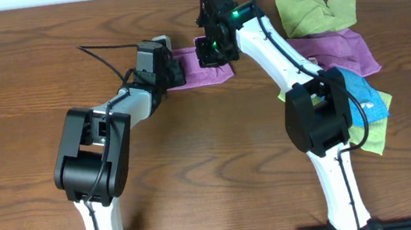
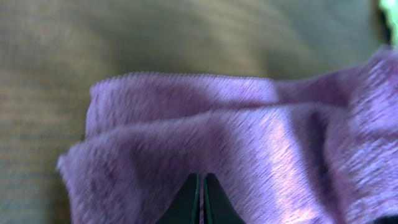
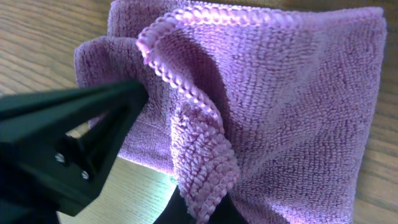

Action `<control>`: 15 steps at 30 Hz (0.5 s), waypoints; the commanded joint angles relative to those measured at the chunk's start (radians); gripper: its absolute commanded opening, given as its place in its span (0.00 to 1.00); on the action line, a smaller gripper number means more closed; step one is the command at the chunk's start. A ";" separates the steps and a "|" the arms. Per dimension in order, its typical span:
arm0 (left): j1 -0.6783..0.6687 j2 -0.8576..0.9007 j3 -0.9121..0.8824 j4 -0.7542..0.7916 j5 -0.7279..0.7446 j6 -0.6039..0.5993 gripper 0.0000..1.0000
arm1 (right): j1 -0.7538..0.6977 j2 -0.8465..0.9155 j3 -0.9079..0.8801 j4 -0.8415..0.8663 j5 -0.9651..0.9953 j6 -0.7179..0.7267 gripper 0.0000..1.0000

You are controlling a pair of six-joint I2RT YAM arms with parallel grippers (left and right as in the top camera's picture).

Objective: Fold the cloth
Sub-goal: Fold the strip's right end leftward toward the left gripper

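Note:
The cloth (image 1: 205, 76) is a mauve fuzzy towel lying bunched in layers on the wooden table between both arms. My left gripper (image 1: 177, 71) sits at its left edge. In the left wrist view its fingers (image 2: 202, 202) are pressed together with nothing between them and the cloth (image 2: 249, 155) beneath. My right gripper (image 1: 209, 52) is over the cloth's right part. In the right wrist view a rolled hem of the cloth (image 3: 205, 162) runs down into its shut jaws (image 3: 202, 214). The black left gripper (image 3: 68, 143) shows at the left there.
A heap of other cloths lies at the right: a green one (image 1: 310, 4), a purple one (image 1: 339, 51), a blue one (image 1: 365, 99) and another green one (image 1: 373, 137). Bare wooden table (image 1: 28, 74) stretches to the left.

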 commanded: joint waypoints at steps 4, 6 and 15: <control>0.002 -0.058 -0.003 0.079 0.030 -0.030 0.06 | -0.003 -0.028 0.010 -0.008 0.003 -0.012 0.02; 0.003 -0.113 -0.003 0.077 0.019 -0.023 0.06 | -0.003 -0.034 0.011 -0.008 0.003 -0.012 0.02; 0.082 -0.381 -0.003 -0.128 -0.237 -0.006 0.06 | 0.001 -0.042 0.021 0.026 -0.060 -0.012 0.02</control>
